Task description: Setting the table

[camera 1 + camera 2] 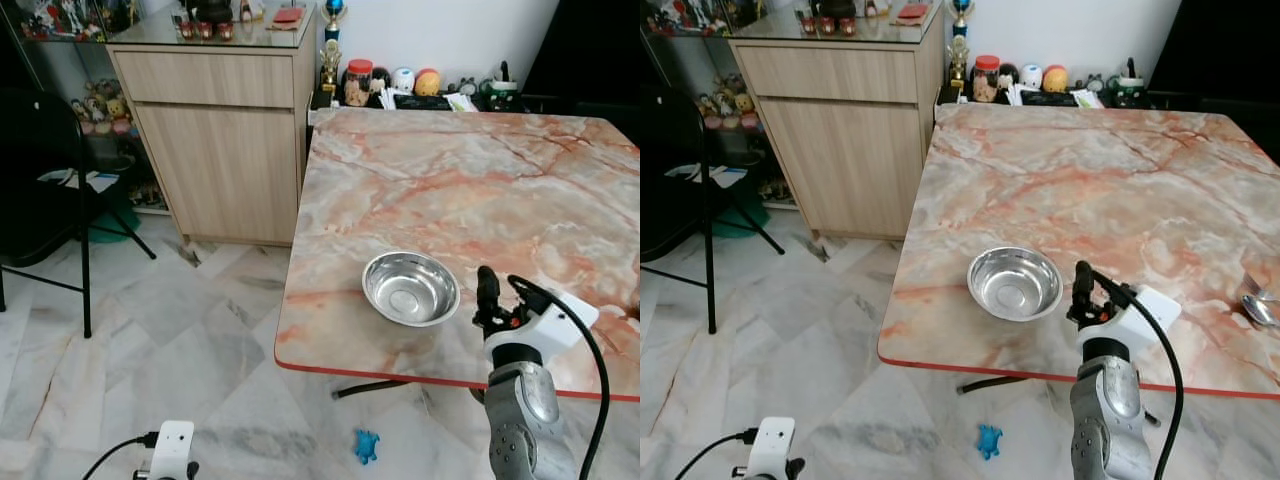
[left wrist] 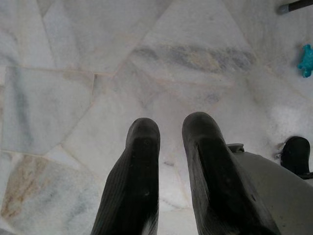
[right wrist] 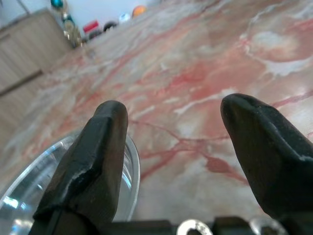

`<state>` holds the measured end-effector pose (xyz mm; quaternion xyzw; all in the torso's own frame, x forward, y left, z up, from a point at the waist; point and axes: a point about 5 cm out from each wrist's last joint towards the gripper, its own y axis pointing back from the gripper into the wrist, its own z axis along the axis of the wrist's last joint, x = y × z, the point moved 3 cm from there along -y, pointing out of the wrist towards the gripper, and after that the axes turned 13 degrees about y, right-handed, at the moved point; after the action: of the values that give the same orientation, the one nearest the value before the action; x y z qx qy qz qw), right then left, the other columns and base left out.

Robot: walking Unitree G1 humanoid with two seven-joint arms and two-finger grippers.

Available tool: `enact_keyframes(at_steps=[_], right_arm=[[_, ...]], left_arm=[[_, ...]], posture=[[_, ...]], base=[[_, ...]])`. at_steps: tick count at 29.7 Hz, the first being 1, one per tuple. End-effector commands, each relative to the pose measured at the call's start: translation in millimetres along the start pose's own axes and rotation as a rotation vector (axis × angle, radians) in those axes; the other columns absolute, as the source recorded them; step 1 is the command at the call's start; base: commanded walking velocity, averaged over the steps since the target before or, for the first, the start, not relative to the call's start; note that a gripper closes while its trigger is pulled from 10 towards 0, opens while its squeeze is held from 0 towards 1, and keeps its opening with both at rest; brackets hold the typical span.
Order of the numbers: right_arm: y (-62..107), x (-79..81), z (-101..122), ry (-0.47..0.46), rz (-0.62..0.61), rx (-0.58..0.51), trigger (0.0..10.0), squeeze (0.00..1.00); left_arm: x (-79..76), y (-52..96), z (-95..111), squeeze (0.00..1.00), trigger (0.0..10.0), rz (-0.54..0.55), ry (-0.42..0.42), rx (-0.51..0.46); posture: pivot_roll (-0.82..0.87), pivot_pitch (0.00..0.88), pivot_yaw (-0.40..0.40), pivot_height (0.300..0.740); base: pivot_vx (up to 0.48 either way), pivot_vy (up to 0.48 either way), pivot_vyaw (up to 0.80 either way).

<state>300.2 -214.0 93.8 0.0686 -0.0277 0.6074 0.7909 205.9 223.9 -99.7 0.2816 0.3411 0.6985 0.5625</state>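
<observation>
1. Floor of pale marble tiles (image 1: 200,350) lies on the robot's left; a black folding chair (image 1: 45,190) stands at the far left, and a light wooden cabinet (image 1: 220,140) stands beyond it against the wall, with small ornaments on its glass top.
2. Left gripper (image 2: 168,176) hangs low beside the robot over the floor tiles; its two black fingers point down with only a narrow gap between them, holding nothing; a small blue toy (image 1: 366,445) lies on the floor under the table's near edge.
3. Marble-patterned table (image 1: 480,170), pink and cream with a red rim, stands to the right of the cabinet; jars and small figures stand in a row beyond its far edge.
4. Stainless steel bowl (image 1: 410,288) sits upright and empty on the table near its front edge.
5. Right gripper (image 3: 176,156) hovers just right of the bowl above the table's front edge; its fingers are spread wide and hold nothing; one finger stands just beside the bowl's rim.
6. Fork and spoon (image 1: 1257,300) lie on the table at the far right, well apart from the bowl.
</observation>
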Motion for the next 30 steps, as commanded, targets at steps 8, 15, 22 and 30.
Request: enact_keyframes(at_steps=[8,15,22,30], right_arm=[[-6.0,-0.6,-1.1,-0.029,0.043,0.055,10.0,0.0],[-6.3,5.6,-12.7,-0.044,0.095,0.135,10.0,0.0],[-5.8,16.3,-18.7,-0.089,0.158,0.179,10.0,0.0],[-7.0,20.1,-25.1,-0.084,0.197,0.226,10.0,0.0]], left_arm=[[0.6,0.1,-0.8,0.0,10.0,0.0,-0.016,0.006],[-1.2,-0.2,0.2,0.0,10.0,-0.002,-0.015,0.001],[-1.1,-0.2,0.6,0.0,10.0,-0.003,-0.016,-0.001],[-1.3,-0.1,0.1,0.0,10.0,-0.004,-0.014,-0.001]], posture=[[0.05,0.0,-0.017,0.74],[0.05,0.0,-0.018,0.74],[0.06,0.0,-0.017,0.74],[0.06,0.0,-0.019,0.74]], base=[[0.0,0.0,0.0],[0.0,0.0,0.0],[0.0,0.0,0.0],[0.0,0.0,0.0]])
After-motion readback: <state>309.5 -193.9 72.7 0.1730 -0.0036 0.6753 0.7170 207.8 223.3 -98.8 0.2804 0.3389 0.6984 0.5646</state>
